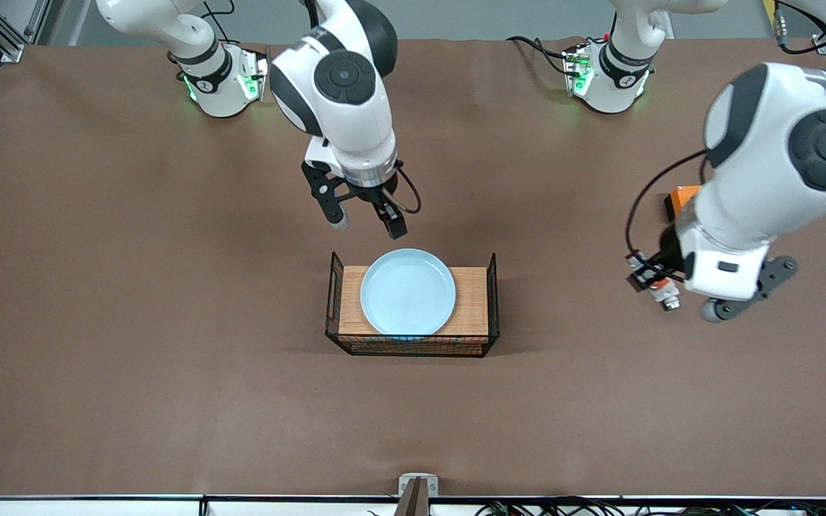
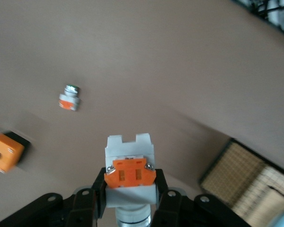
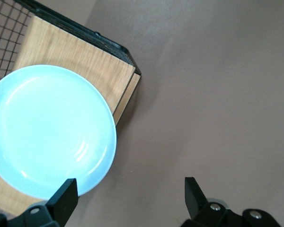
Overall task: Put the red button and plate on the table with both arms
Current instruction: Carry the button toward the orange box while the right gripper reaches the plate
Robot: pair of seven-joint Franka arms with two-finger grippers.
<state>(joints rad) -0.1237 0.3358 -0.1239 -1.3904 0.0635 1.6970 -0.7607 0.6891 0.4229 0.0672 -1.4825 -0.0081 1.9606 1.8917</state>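
The pale blue plate [image 1: 408,292] lies on the wooden-topped wire rack [image 1: 473,304] at the table's [image 1: 169,301] middle. My right gripper [image 1: 370,226] hangs open and empty over the table, just off the rack's edge that is farther from the front camera. In the right wrist view the plate [image 3: 47,132] lies partly under one finger of that gripper [image 3: 130,189]. My left gripper [image 1: 646,276] is high over the table toward the left arm's end, shut on the red button [image 1: 642,271]. In the left wrist view the button [image 2: 130,172] sits between that gripper's [image 2: 130,184] fingers, orange face up.
A shorter white-orange block [image 1: 667,294] lies on the table just beside the left gripper; the left wrist view shows it too [image 2: 69,98]. An orange box with a hole [image 1: 682,199] sits farther from the front camera, partly hidden by the left arm, also in the left wrist view [image 2: 4,152].
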